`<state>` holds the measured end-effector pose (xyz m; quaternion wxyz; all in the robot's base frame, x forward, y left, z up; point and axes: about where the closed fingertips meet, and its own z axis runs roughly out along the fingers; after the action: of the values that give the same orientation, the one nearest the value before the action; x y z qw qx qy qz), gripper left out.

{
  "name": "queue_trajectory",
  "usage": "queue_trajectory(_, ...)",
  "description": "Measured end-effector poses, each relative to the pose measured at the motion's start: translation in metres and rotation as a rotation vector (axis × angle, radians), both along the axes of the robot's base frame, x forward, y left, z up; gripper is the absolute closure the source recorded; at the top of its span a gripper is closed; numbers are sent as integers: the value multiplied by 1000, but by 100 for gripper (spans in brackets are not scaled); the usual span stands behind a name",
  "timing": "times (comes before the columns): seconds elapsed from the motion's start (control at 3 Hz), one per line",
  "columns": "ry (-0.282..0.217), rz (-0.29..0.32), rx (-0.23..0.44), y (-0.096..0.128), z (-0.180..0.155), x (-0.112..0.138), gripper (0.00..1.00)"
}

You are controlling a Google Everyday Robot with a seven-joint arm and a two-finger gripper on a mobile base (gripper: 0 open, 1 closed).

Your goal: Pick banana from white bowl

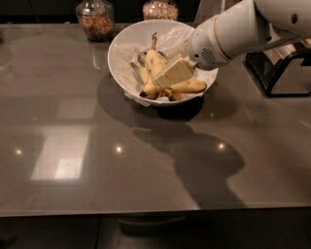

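The white bowl (120,44) stands at the back middle of the grey table, lined with crumpled white paper. Several yellow bananas lie in it. The banana (153,60), long and thick with a dark stem pointing up and back, lies left of centre. A shorter banana (190,86) lies at the bowl's front right and another (145,81) at the front left. My gripper (173,73), cream-coloured at the end of the white arm (233,31), reaches in from the right. It sits low inside the bowl, right beside and partly over the banana's lower end.
Two glass jars of brownish food (96,19) (160,8) stand behind the bowl at the table's back edge. A black wire rack (284,73) stands at the right. The table's front edge (155,212) runs across the bottom.
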<state>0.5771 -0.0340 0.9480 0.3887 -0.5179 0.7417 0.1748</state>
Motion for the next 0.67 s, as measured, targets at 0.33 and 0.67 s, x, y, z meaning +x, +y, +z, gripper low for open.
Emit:
queue_trajectory(0.33, 16, -9, -10, 3, -12, 8, 35)
queue_trajectory(0.67, 23, -23, -31, 2, -23, 16, 35)
